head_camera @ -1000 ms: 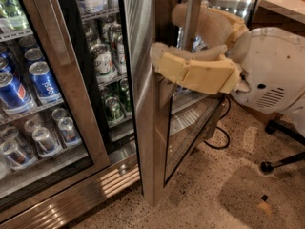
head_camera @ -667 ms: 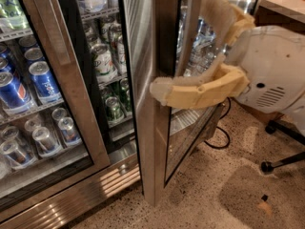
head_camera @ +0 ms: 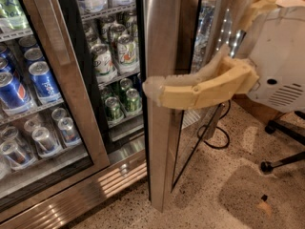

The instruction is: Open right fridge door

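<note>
Change since one second ago: the hand has stayed at about the same height and has reached a little more to the left, so its tip now lies across the steel frame of the right fridge door; the door itself stands at almost the same angle.
Hand: at middle height of the door, laid flat against the front edge of the frame; its fingers are apart, not clamped on the frame.
Right fridge door: already partly open, seen nearly edge-on, its free edge pointing toward the camera, its glass pane turned to the right.
Step in hand: I judge that the task is in the middle, the door is off its seal but not wide open.
Next move: it calls for a pull or a sweep of the frame edge outward and to the right, along the arc of the hinge.
Edges: the lower corner of the door is just above the speckled floor.
Open room: a black cable and a chair base lie on the floor at the right, and the white robot body stands near the pane.
Left side: the other door, with Pepsi cans behind it, stays shut.
</note>
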`<state>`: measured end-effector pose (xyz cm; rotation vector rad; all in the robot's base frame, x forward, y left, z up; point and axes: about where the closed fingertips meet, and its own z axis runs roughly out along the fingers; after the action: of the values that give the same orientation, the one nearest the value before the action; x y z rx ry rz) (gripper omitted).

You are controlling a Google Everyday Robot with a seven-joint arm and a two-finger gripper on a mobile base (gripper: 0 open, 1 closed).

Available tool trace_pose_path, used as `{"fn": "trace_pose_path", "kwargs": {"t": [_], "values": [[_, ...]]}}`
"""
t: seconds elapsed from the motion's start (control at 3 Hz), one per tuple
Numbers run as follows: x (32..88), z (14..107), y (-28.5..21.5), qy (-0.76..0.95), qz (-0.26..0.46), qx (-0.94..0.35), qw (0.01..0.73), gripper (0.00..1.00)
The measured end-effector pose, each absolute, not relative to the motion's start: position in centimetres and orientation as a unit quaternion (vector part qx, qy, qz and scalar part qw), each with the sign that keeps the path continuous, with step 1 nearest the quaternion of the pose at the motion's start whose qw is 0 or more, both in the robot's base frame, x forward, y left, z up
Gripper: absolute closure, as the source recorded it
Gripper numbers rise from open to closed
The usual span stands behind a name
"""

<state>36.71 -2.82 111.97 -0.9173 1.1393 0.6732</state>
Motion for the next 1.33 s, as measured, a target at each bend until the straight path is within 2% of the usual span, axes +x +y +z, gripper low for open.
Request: {"fn": "trace_pose_path", "kwargs": {"t": [0.33, 0.67, 1.0, 1.33], "values": [[34.4, 113.5, -2.9, 0.539, 0.234, -0.427, 0.687, 0.0], [34.0, 114.1, -2.2, 0.541, 0.217, -0.436, 0.686, 0.0], [31.9, 115.9, -3.9, 0.559, 0.174, -0.438, 0.683, 0.0], [31.9, 115.9, -3.9, 0.559, 0.174, -0.438, 0.683, 0.0]]}}
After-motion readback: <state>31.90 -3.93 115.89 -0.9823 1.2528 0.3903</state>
